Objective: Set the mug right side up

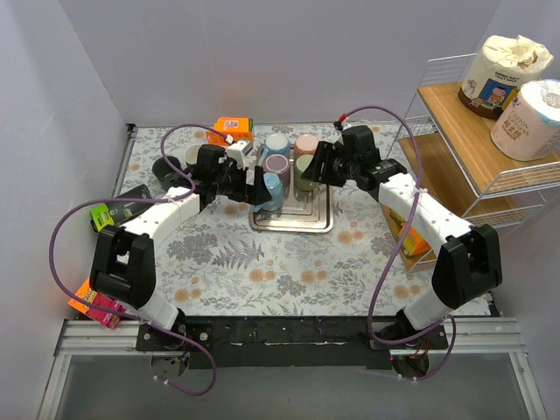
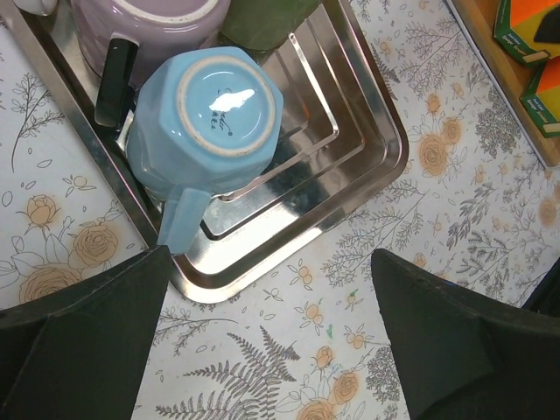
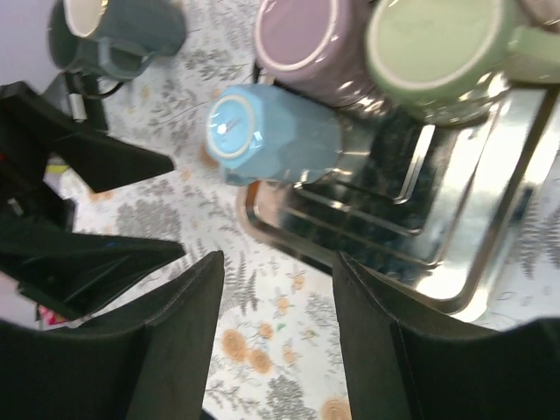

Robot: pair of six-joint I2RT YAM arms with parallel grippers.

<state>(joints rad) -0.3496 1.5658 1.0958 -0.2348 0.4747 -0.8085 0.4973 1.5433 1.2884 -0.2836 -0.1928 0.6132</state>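
Observation:
A light blue mug (image 1: 273, 191) stands upside down at the near left corner of the steel tray (image 1: 302, 223). In the left wrist view its base faces up (image 2: 229, 101) and its handle (image 2: 182, 219) reaches over the tray's rim (image 2: 367, 188). It also shows in the right wrist view (image 3: 271, 131). My left gripper (image 1: 259, 194) is open and empty, just left of the mug; its fingers (image 2: 87, 341) hang over the cloth. My right gripper (image 1: 318, 166) is open and empty, above the tray to the right of the mug, with wide fingers (image 3: 175, 341).
Upside-down purple (image 1: 276, 164), green (image 1: 304, 171), pale blue (image 1: 277, 143) and pink (image 1: 306, 144) mugs crowd the tray's back. A dark mug (image 1: 171, 166) and orange box (image 1: 232, 129) sit far left. A wire shelf (image 1: 455, 166) with paper rolls stands right.

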